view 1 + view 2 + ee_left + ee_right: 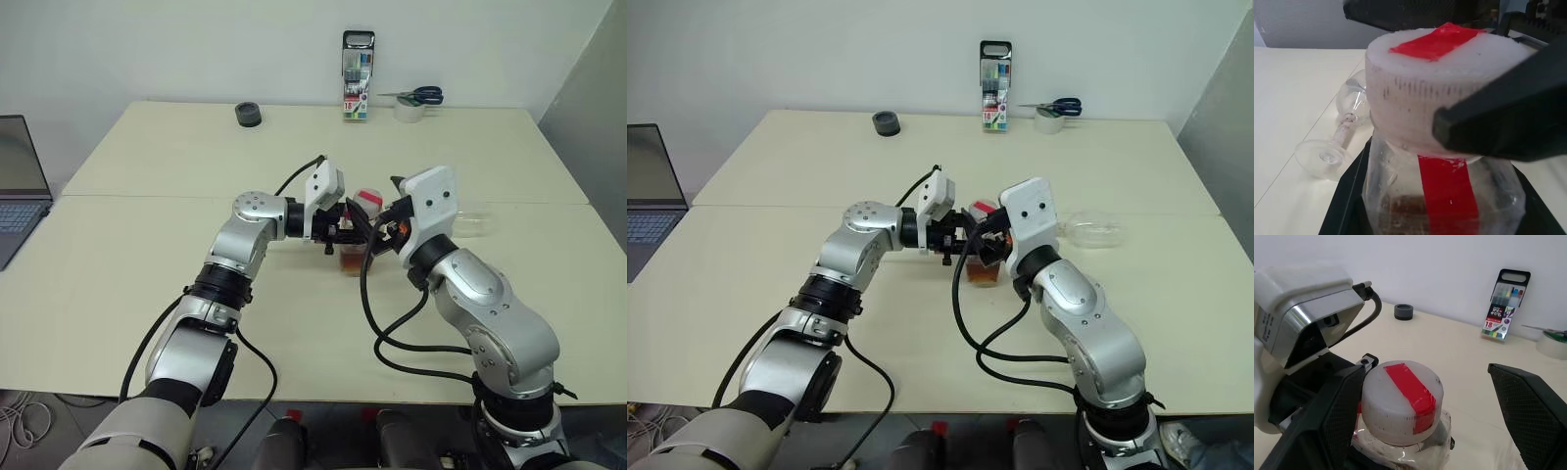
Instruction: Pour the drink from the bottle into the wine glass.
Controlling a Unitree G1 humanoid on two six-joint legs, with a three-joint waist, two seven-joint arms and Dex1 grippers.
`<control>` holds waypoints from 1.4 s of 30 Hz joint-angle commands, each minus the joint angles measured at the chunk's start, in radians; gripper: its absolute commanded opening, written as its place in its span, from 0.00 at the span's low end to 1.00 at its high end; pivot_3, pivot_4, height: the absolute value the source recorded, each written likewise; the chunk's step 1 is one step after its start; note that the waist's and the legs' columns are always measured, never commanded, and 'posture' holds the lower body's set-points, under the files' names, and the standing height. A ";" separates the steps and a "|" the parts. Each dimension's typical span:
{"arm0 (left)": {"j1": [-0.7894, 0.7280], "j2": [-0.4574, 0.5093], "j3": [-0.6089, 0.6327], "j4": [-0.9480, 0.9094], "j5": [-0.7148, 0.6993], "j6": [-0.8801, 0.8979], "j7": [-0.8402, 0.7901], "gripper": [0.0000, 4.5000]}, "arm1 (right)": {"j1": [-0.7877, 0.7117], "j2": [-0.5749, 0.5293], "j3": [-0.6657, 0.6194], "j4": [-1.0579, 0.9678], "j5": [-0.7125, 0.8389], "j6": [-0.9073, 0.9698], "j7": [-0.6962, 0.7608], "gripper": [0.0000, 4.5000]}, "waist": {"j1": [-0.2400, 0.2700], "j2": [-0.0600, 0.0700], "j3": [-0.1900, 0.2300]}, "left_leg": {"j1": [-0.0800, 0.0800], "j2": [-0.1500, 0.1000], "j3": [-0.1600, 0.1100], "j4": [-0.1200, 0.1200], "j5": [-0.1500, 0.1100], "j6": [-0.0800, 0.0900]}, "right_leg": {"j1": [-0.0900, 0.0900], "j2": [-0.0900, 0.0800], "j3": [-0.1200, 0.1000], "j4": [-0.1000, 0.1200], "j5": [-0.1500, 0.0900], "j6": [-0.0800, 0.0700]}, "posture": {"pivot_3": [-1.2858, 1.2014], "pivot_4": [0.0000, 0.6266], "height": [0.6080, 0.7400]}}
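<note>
Upright bottle [1400, 418] clamped in left gripper [338, 233], cap [1402, 401] between spread fingers of right gripper [1425, 421], nearer arm.

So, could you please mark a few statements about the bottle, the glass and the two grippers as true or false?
1. The wine glass stands upright on the table. False: it lies on its side.
2. The left gripper is closed on the bottle. True.
3. The cap has been removed from the bottle. False: it is on the bottle.
4. The right gripper is open, with its fingers on either side of the cap. True.
5. The drink fills the bottle to the neck. False: only a little lies at the bottom.
</note>
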 commanded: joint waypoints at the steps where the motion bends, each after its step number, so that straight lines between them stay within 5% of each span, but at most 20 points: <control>1: -0.017 -0.003 0.014 -0.022 -0.004 -0.023 -0.008 0.40 | -0.003 0.007 -0.019 -0.018 0.002 0.005 0.007 0.82 | 0.000 0.000 0.000 | 0.000 0.000 0.000 0.000 0.000 0.000 | 0.000 0.000 0.000 0.000 0.000 0.000 | 0.52 0.24 1.00; 5: -0.017 -0.002 0.013 -0.022 -0.003 -0.024 -0.010 0.40 | -0.009 0.001 -0.023 -0.016 -0.006 -0.017 0.015 0.58 | -0.001 0.000 0.000 | 0.000 0.000 0.000 0.000 0.000 0.000 | 0.000 0.000 0.000 0.000 0.000 0.000 | 0.52 0.24 1.00; 11: -0.012 0.001 0.011 -0.028 -0.003 -0.021 -0.018 0.40 | -0.011 -0.016 -0.019 -0.005 0.007 -0.079 0.068 0.57 | -0.001 0.000 0.000 | 0.000 0.000 0.000 0.000 0.000 0.000 | 0.000 0.000 0.000 0.000 0.000 0.000 | 0.52 0.24 1.00; 16: -0.018 0.018 0.000 -0.029 -0.009 -0.020 -0.084 0.40 | -0.123 -0.234 -0.049 0.160 0.190 -0.274 0.584 0.57 | -0.003 0.000 0.000 | 0.000 -0.001 0.002 0.001 0.000 0.000 | 0.001 0.000 -0.001 -0.001 0.000 0.000 | 0.52 0.24 1.00; 19: -0.023 0.030 -0.006 -0.025 -0.003 -0.038 -0.119 0.40 | -0.262 -0.342 -0.050 0.364 0.265 -0.261 0.828 0.42 | -0.004 0.001 0.001 | 0.001 -0.001 0.003 0.001 -0.002 0.004 | 0.002 0.000 -0.003 -0.001 0.000 0.000 | 0.52 0.24 1.00; 24: -0.029 0.022 0.010 -0.012 0.007 -0.053 -0.103 0.40 | -0.308 -0.335 -0.084 0.456 0.282 -0.239 0.821 0.38 | -0.004 0.001 0.001 | 0.001 0.002 -0.002 0.000 -0.002 0.004 | 0.002 0.000 -0.012 0.001 0.000 -0.002 | 0.52 0.24 1.00; 36: -0.004 0.028 0.027 -0.042 0.007 -0.028 -0.053 0.40 | -0.117 -0.270 -0.269 0.122 0.274 -0.215 0.455 1.00 | -0.002 0.001 0.001 | -0.005 -0.002 -0.002 0.002 0.001 0.000 | 0.000 -0.008 -0.014 0.000 0.000 -0.002 | 0.52 0.24 1.00; 42: -0.018 0.017 0.033 -0.013 0.009 -0.033 -0.018 0.40 | -0.006 -0.203 -0.185 -0.044 0.256 -0.076 0.269 1.00 | -0.003 0.001 0.000 | -0.004 -0.002 -0.002 0.001 0.001 0.000 | 0.000 -0.007 -0.013 0.000 0.000 -0.002 | 0.52 0.24 1.00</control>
